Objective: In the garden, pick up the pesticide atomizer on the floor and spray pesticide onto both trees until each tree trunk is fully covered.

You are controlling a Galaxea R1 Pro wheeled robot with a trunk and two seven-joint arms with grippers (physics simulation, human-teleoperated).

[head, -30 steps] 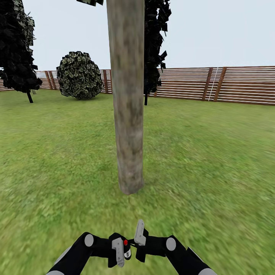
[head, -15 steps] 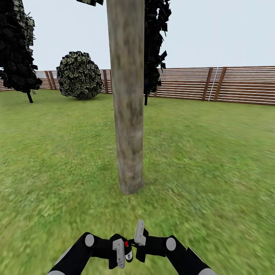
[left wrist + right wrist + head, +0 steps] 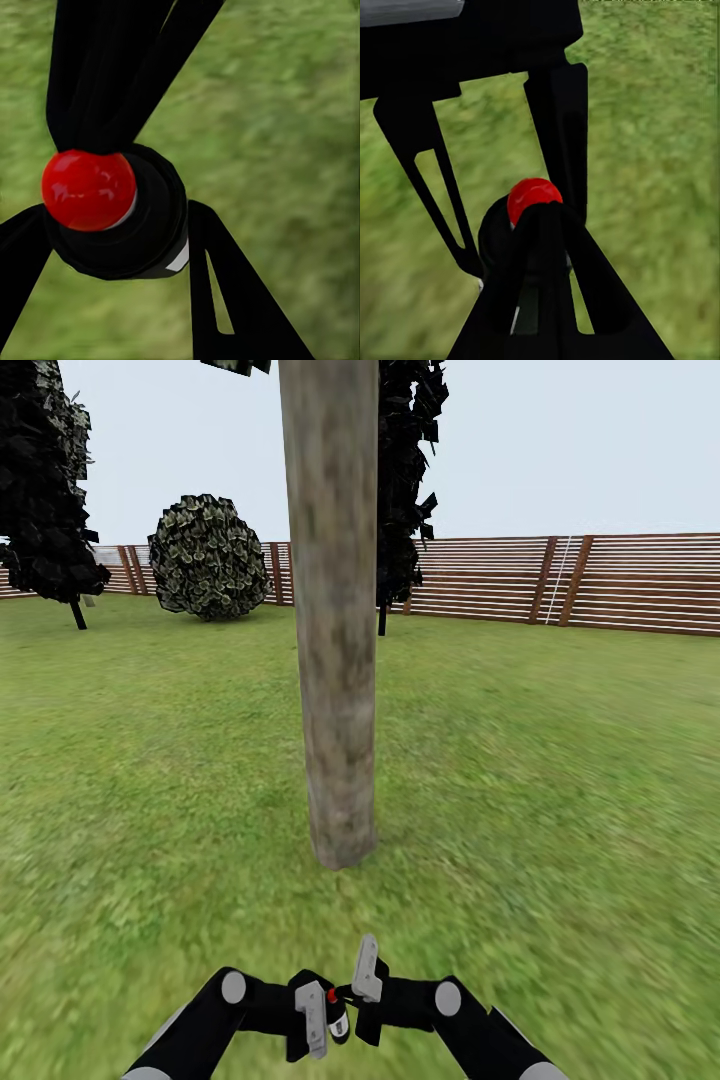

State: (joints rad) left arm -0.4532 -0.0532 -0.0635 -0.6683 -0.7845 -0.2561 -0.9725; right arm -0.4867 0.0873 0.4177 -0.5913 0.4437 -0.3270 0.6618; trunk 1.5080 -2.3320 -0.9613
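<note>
Down at the 6 o'clock edge of the head view, the two black arms meet over the grass. The left gripper (image 3: 318, 1015) and the right gripper (image 3: 362, 972) are bunched close together around a small black thing with a round red top, most likely the pesticide atomizer (image 3: 334, 1012). From the left wrist camera the atomizer (image 3: 120, 214) looks big and close, with dark fingers (image 3: 225, 292) on both sides of it, so the left gripper seems to pinch it. From the right wrist camera the red top (image 3: 533, 199) peeks out between black fingers (image 3: 559, 127), and the right gripper (image 3: 487, 225) is right by it, but it is too dark and crowded to tell if this one is squeezing or spread. Straight ahead at 12 o'clock stands the thick pale tree trunk (image 3: 333, 610), well apart from the grippers, with bare lawn (image 3: 560, 780) between them. Grass lies open all around the trunk, toward 9 o'clock and 3 o'clock. Far back, a brown slat fence (image 3: 600, 580) closes the garden. A round leafy bush (image 3: 207, 557) sits by the fence at about 11 o'clock, and a near-black tree (image 3: 45, 490) stands at 10 o'clock. Another dark tree (image 3: 405, 480) stands just behind the trunk.
</note>
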